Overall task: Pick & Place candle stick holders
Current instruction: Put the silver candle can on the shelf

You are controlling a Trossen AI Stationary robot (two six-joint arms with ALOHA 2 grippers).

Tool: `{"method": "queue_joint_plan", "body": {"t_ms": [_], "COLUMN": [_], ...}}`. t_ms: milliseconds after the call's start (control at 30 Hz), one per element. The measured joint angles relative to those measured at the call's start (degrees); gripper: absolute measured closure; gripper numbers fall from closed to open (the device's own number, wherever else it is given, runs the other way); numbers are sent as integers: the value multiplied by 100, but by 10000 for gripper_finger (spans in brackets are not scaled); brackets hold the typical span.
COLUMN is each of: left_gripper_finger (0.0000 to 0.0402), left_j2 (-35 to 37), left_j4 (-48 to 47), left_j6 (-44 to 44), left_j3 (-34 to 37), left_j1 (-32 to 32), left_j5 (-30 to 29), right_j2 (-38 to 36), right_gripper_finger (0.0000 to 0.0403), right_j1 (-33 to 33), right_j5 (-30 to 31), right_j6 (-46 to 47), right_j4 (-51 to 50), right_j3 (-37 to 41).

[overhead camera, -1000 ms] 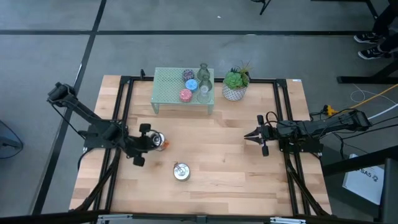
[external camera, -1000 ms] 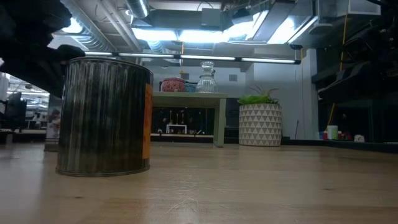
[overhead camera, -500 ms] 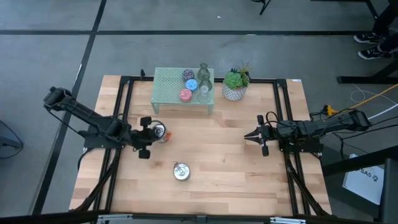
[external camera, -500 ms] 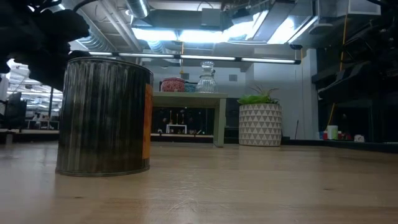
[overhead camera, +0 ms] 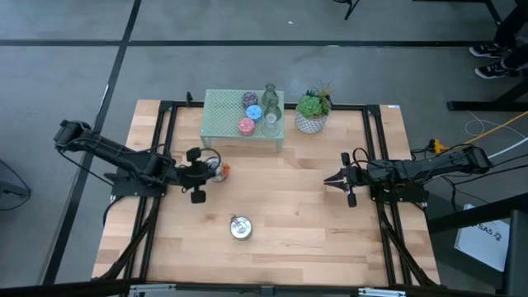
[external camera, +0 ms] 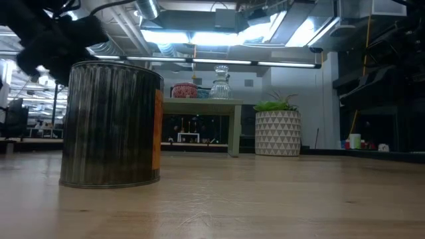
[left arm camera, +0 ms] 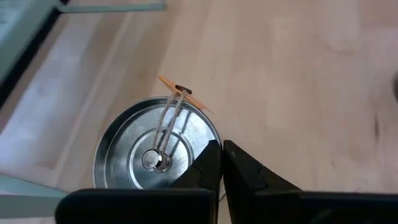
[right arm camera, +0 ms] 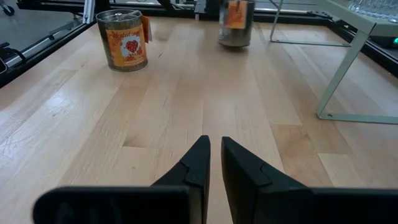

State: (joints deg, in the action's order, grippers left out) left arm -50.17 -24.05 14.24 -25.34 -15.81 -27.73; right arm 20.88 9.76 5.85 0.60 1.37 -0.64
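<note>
From above, the left gripper (overhead camera: 204, 169) hangs over the table's (overhead camera: 330, 231) left side, pinching a silver tin (overhead camera: 214, 170) by its rim. A second tin (overhead camera: 240, 228) stands alone nearer the front edge. Pink, blue and glass holders (overhead camera: 260, 111) sit on the green stand (overhead camera: 219, 115) beside the plant (overhead camera: 313, 111). Right gripper (overhead camera: 332, 179) waits at the right, fingers nearly shut. Down low, the second tin (external camera: 111, 124) looms close. On the left wrist, fingers (left arm camera: 208, 165) clamp the rim of the tin (left arm camera: 149, 149). Right wrist shows both tins (right arm camera: 124, 40) far off.

Mint-green mesh stand (overhead camera: 229, 113) at the table's (overhead camera: 313, 214) back edge, potted plant (overhead camera: 313, 110) just beside it
</note>
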Motion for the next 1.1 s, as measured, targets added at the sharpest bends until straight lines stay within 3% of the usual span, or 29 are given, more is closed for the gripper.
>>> {"method": "queue_joint_plan", "body": {"t_ms": [167, 333, 533, 667, 1100], "left_gripper_finger": [399, 399, 399, 399, 399], "left_j2": [0, 7, 4, 4, 4], "left_j4": [626, 589, 592, 588, 585], "left_j6": [-382, -69, 20, 20, 156], "left_j3": [-4, -22, -20, -20, -20], "left_j1": [539, 981, 1135, 1208, 1206], "left_j5": [100, 836, 630, 611, 688], "right_j2": [-1, -2, -1, 24, 90], "right_gripper_finger": [359, 359, 359, 359, 359], "right_j1": [0, 2, 0, 4, 0], "right_j5": [0, 0, -39, -566, -562], "right_j6": [0, 0, -4, -615, -762], "right_j4": [-1, -2, -4, -99, -101], "right_j3": [0, 0, 0, 0, 0]}}
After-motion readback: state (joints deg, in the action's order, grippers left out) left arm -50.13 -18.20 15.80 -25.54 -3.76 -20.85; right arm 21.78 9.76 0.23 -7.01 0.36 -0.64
